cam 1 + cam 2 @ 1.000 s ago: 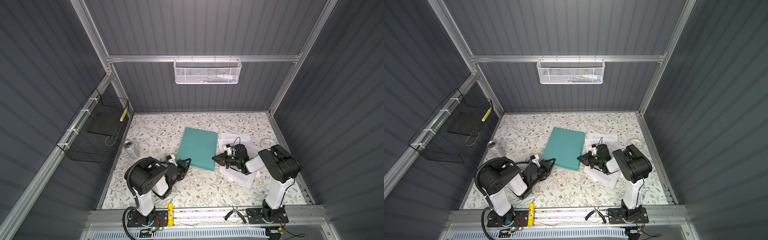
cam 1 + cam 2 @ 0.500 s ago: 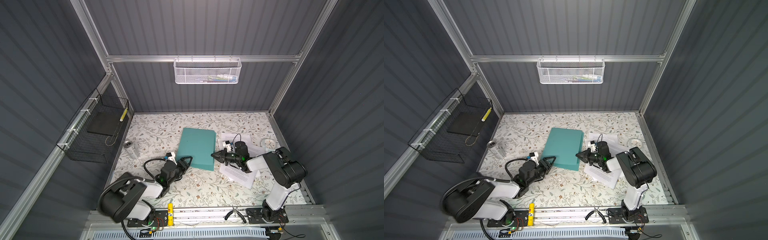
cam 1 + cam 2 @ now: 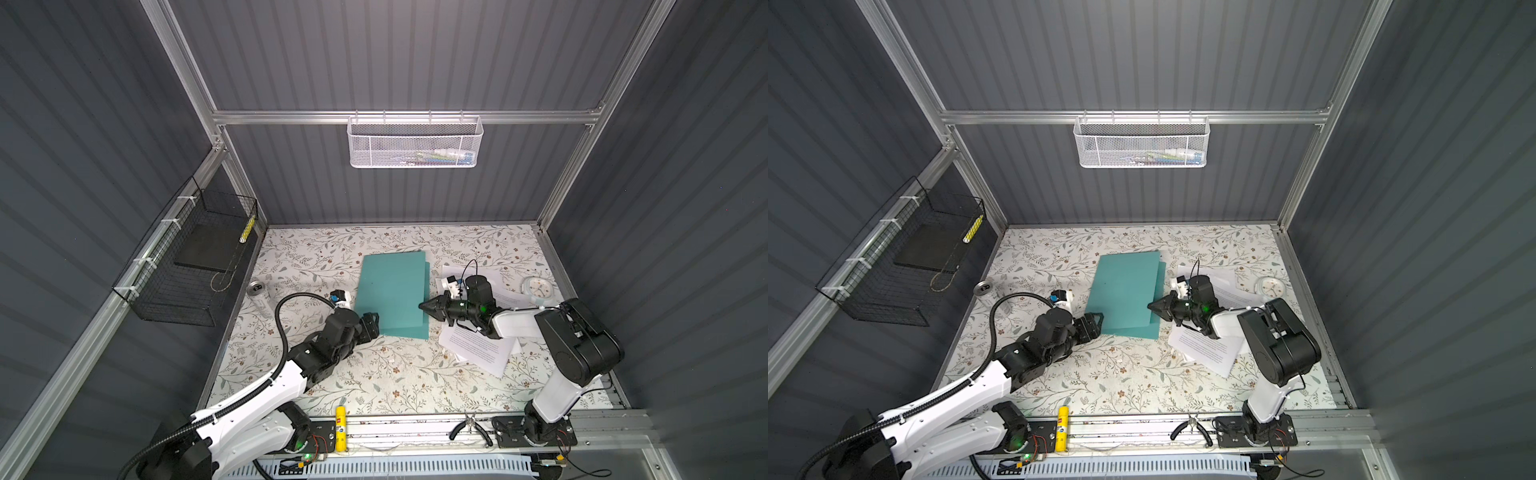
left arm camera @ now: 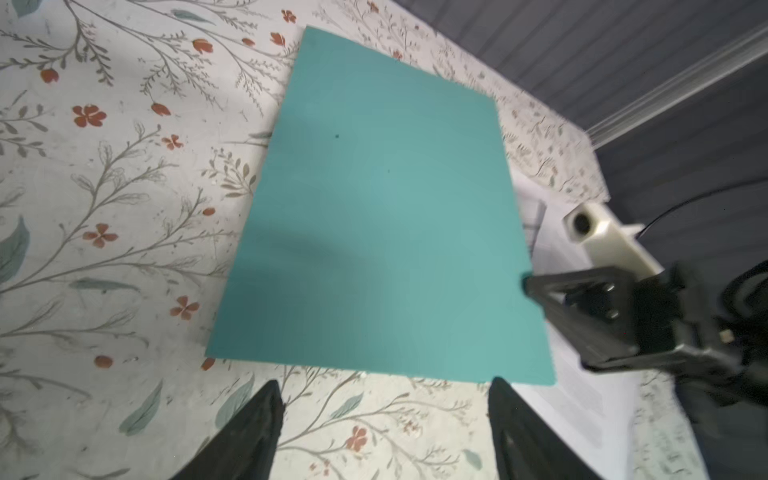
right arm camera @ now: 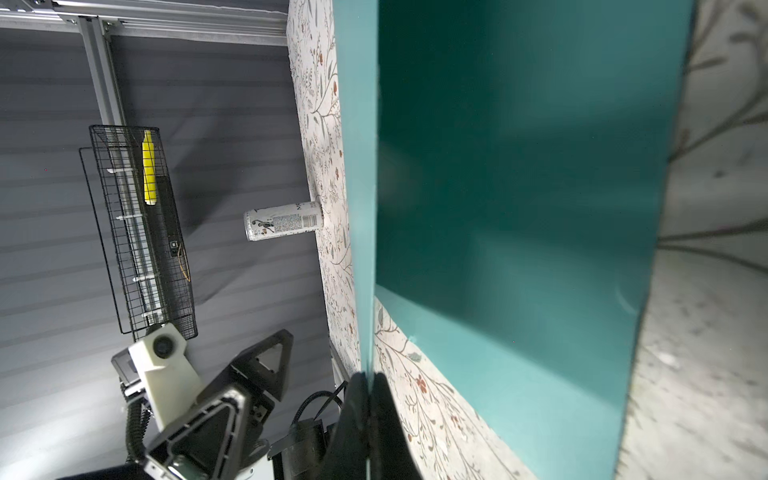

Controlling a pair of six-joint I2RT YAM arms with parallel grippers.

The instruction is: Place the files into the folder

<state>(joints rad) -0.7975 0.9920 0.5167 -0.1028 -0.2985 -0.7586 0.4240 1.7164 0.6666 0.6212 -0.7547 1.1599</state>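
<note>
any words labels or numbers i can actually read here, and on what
Nothing reads cleanly.
files: dense print, too small.
can: label print, blurred.
yellow tube: red and blue labels, too small.
round white dial: marks too small.
folder: no print showing.

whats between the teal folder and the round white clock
The files, with the right pincer reaching over them to the folder; both top views show it.
</note>
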